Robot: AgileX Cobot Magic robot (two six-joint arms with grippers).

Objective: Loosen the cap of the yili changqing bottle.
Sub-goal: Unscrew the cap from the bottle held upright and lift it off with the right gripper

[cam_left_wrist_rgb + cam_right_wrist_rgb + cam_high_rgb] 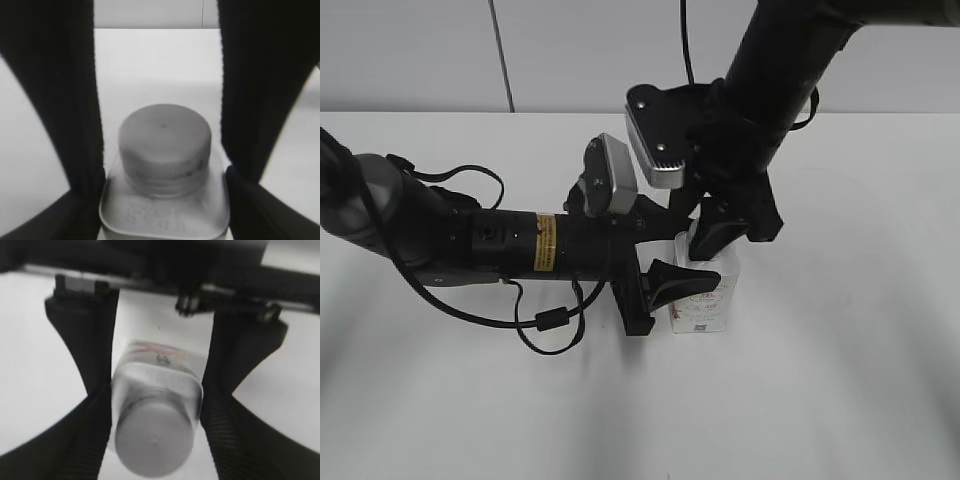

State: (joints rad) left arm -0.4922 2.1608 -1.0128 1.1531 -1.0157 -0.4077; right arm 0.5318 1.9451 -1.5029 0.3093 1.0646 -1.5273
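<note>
The white yili changqing bottle [708, 300] stands upright on the white table, with pink and red marks on its label. My left gripper [672, 282] reaches in from the left and is shut on the bottle's body. In the left wrist view its fingers [163, 192] press both sides of the bottle [165, 220] below the white ribbed cap [165, 142]. My right gripper [715, 235] comes down from above and hides the cap in the exterior view. In the right wrist view its fingers [158, 425] straddle the cap [155, 440] with small gaps on both sides, above the bottle [159, 371].
The white table [840, 380] spreads around the bottle, with a grey wall behind it. The left arm's black cable [545, 325] loops on the table left of the bottle. The two wrist cameras [655, 150] sit close together above the bottle.
</note>
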